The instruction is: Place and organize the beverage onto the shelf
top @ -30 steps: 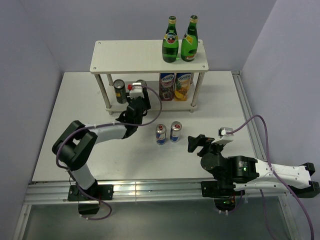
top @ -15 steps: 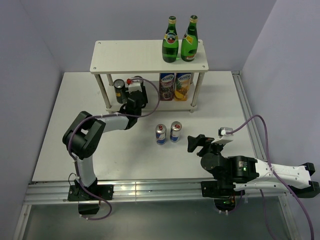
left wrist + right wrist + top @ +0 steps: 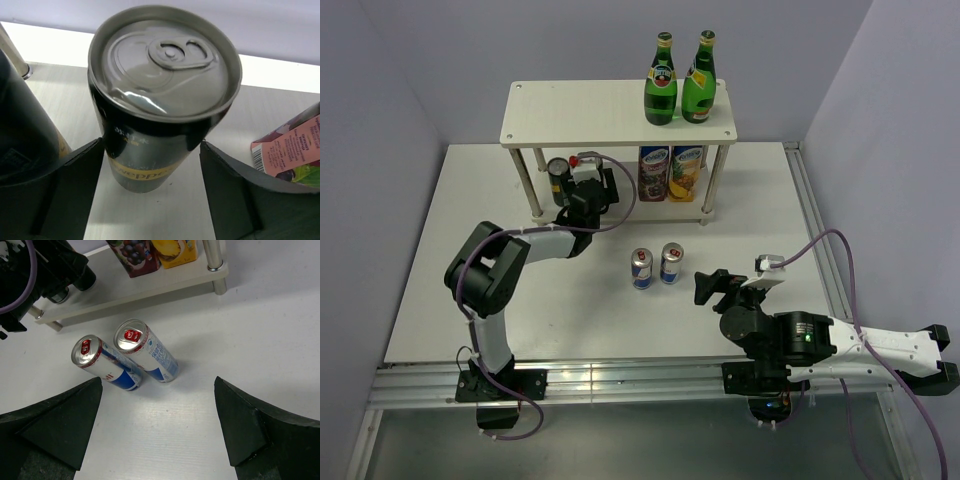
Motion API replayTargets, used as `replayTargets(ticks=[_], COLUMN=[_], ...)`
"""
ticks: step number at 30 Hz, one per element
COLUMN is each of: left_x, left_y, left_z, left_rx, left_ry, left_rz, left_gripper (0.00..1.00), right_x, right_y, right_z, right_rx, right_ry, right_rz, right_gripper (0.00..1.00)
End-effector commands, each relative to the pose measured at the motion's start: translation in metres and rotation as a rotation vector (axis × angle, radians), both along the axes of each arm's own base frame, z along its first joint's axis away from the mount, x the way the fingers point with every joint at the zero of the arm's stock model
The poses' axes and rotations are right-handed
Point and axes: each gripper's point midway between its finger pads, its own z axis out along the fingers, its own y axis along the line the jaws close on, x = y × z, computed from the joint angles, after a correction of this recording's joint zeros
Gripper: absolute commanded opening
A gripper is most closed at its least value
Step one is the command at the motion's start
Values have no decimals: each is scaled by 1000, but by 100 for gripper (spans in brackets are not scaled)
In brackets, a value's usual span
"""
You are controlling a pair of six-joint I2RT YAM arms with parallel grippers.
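Dark can [image 3: 162, 95] upright between parted left jaws, clear only at wrist; right jaws wide, empty.

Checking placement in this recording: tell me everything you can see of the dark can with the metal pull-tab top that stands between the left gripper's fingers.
The dark can is a slim black metal cylinder with a dull grey-gold lid, an unopened pull tab and a yellow band of partly hidden lettering. It stands upright on the pale wood-look lower board of the shelf. It sits between the parted fingers of the left gripper, which stand close on either side without clearly pressing it. Nothing else touches it.
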Motion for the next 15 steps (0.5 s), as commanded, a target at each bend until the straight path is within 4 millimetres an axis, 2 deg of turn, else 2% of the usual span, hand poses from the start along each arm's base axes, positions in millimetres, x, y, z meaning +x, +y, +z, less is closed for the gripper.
replayTargets(ticks=[1,8,15], left_x=[-1,-13,-42], left_y=[-5,-8,-19], left_z=[30,32,37], left_rx=[-76,-72,-48], left_ry=[-74,-66,-59], left_rz=[-23,-32,-51], left_gripper=[84,88,93], right_x=[2,2,3], right_y=[-1,-1,-3], right_z=[5,6,6], right_rx=[22,24,31], right_ry=[-20,-22,-23], right_rz=[-25,-28,-33], right_gripper=[100,100,100])
